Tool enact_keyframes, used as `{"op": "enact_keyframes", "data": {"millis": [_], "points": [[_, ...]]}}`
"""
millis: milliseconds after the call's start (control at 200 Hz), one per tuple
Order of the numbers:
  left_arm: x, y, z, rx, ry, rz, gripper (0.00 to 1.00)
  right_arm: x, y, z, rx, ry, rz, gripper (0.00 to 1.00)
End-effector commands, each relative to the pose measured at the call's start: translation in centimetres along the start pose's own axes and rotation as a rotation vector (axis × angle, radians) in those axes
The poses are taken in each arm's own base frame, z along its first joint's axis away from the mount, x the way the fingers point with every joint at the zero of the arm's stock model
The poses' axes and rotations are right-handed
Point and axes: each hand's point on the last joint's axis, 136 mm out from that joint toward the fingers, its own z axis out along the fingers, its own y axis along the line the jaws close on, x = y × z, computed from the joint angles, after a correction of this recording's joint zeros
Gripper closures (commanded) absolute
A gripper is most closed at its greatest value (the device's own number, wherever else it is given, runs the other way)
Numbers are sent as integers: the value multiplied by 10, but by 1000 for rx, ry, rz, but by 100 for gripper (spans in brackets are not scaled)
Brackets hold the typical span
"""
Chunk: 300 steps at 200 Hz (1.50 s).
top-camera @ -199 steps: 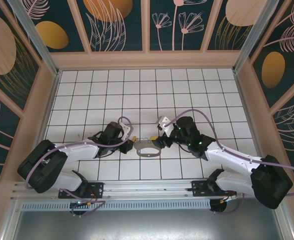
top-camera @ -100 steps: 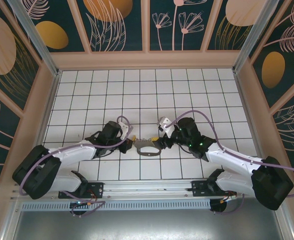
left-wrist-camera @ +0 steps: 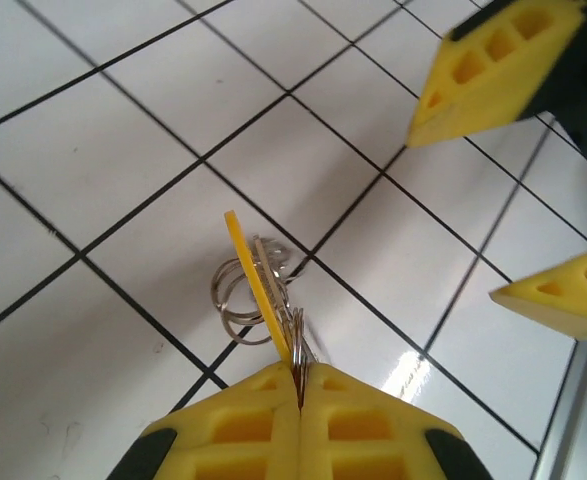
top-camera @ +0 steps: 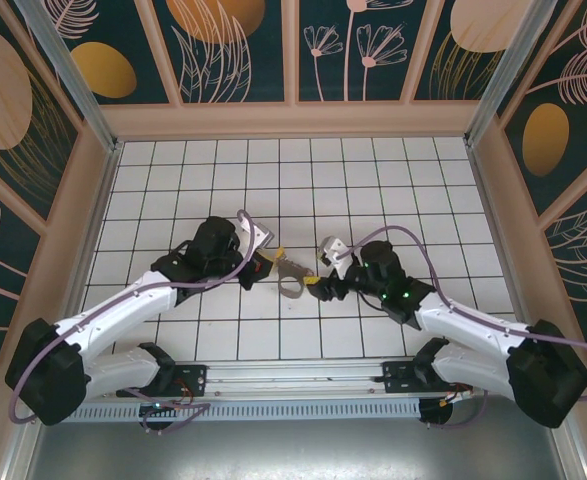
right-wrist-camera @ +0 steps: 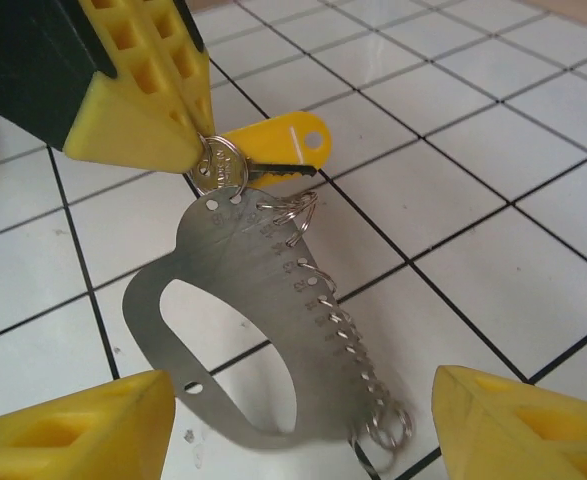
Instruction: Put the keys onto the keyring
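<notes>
My left gripper (left-wrist-camera: pixel 299 372) is shut on a silvery keyring (right-wrist-camera: pixel 219 165), seen from the right wrist at the upper left. On that ring hang a silvery key, a yellow tag (right-wrist-camera: pixel 278 145) and a flat steel plate (right-wrist-camera: pixel 263 300) with an oval cutout. Several small split rings (right-wrist-camera: pixel 343 335) fringe the plate's edge. From above, the plate (top-camera: pixel 291 283) dangles between the two grippers. My right gripper (right-wrist-camera: pixel 298 430) is open, its fingertips (right-wrist-camera: pixel 83 430) either side of the plate's lower end and apart from it. The yellow tag shows edge-on in the left wrist view.
A white tiled floor (top-camera: pixel 273 190) with black grout lines lies under both arms. Patterned walls enclose it on three sides. A metal rail (top-camera: pixel 303 375) with the arm bases runs along the near edge. My right gripper's fingers (left-wrist-camera: pixel 493 60) stand close in front of the left one.
My left gripper has closed fully and moved up and away from the near edge, carrying the ring and plate off the floor. The right gripper has shifted slightly and stays open.
</notes>
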Motion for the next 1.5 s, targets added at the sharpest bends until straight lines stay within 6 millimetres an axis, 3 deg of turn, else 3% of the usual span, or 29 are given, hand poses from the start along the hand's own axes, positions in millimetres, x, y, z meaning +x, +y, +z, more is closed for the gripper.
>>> {"op": "enact_keyframes", "data": {"millis": [0,215,345,656,801,1156,1496], "points": [[-8,-23,-18,89,14,140,100,-27,10,-15,-38,-143,-66,32],[-17,-73,-34,248,-30,359,100,-51,49,-43,-195,-306,-196,38],[-15,-80,-32,250,-17,424,100,-64,68,-56,-258,-376,-261,43],[-15,-87,-28,221,-2,473,100,-49,85,-36,-304,-244,-317,67],[-15,-86,-27,212,10,485,100,-49,86,-30,-277,-215,-335,73],[-12,-89,-27,221,20,495,100,-51,62,-20,-131,-185,-328,75],[-11,-93,-28,239,22,499,100,-49,69,-16,-171,-181,-340,75]]}}
